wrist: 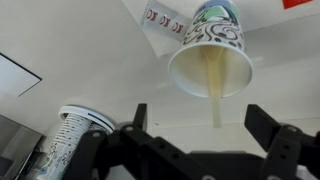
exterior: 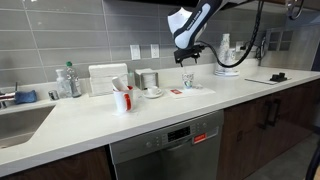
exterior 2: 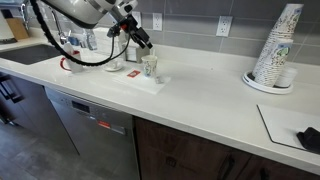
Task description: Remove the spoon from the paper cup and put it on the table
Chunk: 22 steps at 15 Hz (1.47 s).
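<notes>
Your black gripper hangs just above the small white paper cup with the dark printed pattern. The cup stands upright on the long off-white countertop, well apart from a tall stack of patterned cups.

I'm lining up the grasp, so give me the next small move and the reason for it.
Probably lower the gripper toward the spoon until the handle lies between its jaws. The gripper is open and hangs over the paper cup, and the handle juts past the rim, slightly off centre, with nothing gripped yet.
</notes>
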Each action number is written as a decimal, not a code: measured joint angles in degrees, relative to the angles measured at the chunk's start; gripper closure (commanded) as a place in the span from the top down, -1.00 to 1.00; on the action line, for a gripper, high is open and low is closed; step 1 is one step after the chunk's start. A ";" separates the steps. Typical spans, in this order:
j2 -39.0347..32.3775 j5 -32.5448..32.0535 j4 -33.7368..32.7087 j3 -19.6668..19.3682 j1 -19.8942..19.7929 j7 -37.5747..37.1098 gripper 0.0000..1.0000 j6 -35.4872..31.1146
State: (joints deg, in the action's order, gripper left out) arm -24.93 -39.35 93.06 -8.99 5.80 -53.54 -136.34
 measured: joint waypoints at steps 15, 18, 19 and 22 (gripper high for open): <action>-13.09 -11.14 -15.19 -2.38 4.09 -14.52 0.84 12.43; -14.52 -12.30 -16.97 -2.38 4.08 -16.01 0.72 12.99; -14.97 -12.61 -17.49 -2.38 4.09 -16.40 0.61 12.99; -16.26 -13.24 -18.70 -2.38 4.09 -17.43 0.46 13.00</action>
State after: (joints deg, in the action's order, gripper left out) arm -41.19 -52.59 74.36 -11.37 9.89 -70.97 -123.35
